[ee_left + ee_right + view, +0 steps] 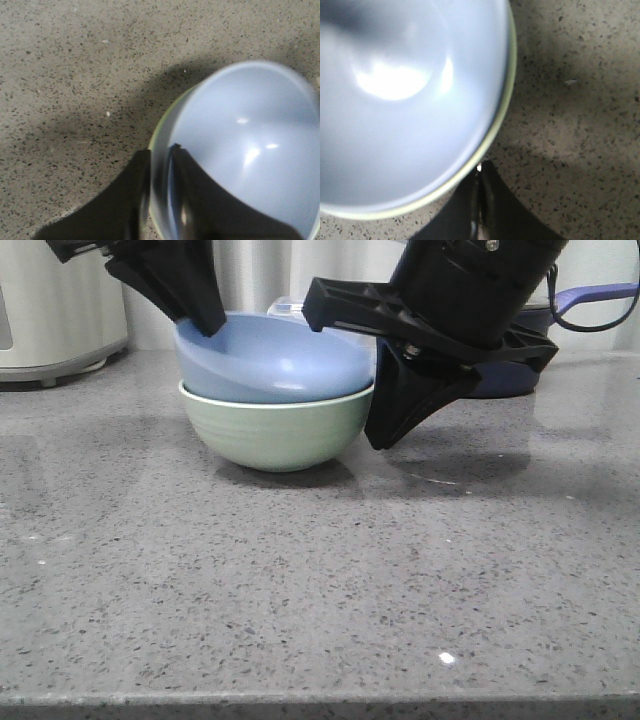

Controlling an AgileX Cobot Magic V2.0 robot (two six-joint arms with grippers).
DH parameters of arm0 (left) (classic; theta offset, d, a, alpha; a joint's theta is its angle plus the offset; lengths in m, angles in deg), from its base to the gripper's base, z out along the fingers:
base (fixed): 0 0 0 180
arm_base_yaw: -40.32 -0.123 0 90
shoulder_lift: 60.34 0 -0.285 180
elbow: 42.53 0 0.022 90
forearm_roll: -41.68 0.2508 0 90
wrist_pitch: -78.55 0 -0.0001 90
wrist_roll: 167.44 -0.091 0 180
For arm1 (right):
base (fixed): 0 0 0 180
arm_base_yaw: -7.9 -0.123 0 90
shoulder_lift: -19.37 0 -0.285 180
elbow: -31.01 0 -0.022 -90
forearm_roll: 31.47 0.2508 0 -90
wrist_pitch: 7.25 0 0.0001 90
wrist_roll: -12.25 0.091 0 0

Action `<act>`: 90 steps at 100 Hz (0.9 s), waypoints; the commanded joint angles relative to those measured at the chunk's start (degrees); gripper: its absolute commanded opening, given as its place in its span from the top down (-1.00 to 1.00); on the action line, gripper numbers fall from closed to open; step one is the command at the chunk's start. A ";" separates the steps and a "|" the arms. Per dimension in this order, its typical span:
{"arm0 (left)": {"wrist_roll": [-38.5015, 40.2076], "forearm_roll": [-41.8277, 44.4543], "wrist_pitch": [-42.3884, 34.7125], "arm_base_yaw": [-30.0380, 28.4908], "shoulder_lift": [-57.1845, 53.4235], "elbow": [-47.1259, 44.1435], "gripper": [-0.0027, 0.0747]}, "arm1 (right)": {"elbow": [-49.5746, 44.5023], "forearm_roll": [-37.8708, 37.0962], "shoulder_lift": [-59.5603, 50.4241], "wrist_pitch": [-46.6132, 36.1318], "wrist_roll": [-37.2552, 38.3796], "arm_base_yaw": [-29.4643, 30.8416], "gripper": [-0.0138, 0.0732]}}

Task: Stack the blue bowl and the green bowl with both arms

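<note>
The pale blue bowl (pixel 275 360) sits tilted inside the mint-green bowl (pixel 275 430) on the grey counter, its left side higher. My left gripper (pixel 205 320) comes down from the upper left and is slightly open around the blue bowl's left rim. In the left wrist view one finger is inside the blue bowl (pixel 250 140) and one outside, with the gripper (pixel 161 152) astride the rim; a thin edge of the green bowl (pixel 158 127) shows. My right gripper (pixel 385 435) is shut and empty just right of the green bowl. It also shows in the right wrist view (pixel 480 170), beside the green rim (pixel 497 125) and blue bowl (pixel 405 100).
A white appliance (pixel 50 310) stands at the back left. A dark navy saucepan (pixel 510 375) with a blue handle (pixel 590 295) sits behind my right arm. A clear box (pixel 285 307) peeks out behind the bowls. The counter's front edge runs along the bottom.
</note>
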 commanded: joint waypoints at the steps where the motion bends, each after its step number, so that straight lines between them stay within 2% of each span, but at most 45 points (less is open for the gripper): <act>1: -0.09 -1.70 -1.78 0.41 -2.70 1.91 0.26 | 1.38 0.81 -2.14 -2.12 -0.57 -0.01 0.85; 5: -0.09 -1.73 -1.78 0.41 -2.70 1.91 0.12 | 1.38 0.81 -2.14 -2.12 -0.57 -0.01 0.85; 12: -0.09 -1.73 -1.78 0.41 -2.70 1.91 0.00 | 1.38 0.81 -2.14 -2.07 -0.57 -0.01 0.85; 57: 0.02 0.22 -0.68 0.20 -3.68 1.91 0.04 | 1.58 0.76 -2.22 -2.03 -0.15 0.88 0.85; 69: 0.61 1.50 -0.68 -1.25 -5.20 1.10 0.16 | 1.58 0.76 -3.13 -1.11 0.24 2.94 0.85; 90: 0.61 1.75 -4.41 -6.31 -10.75 -4.09 0.52 | 1.25 -1.61 -6.70 0.98 0.24 7.61 0.85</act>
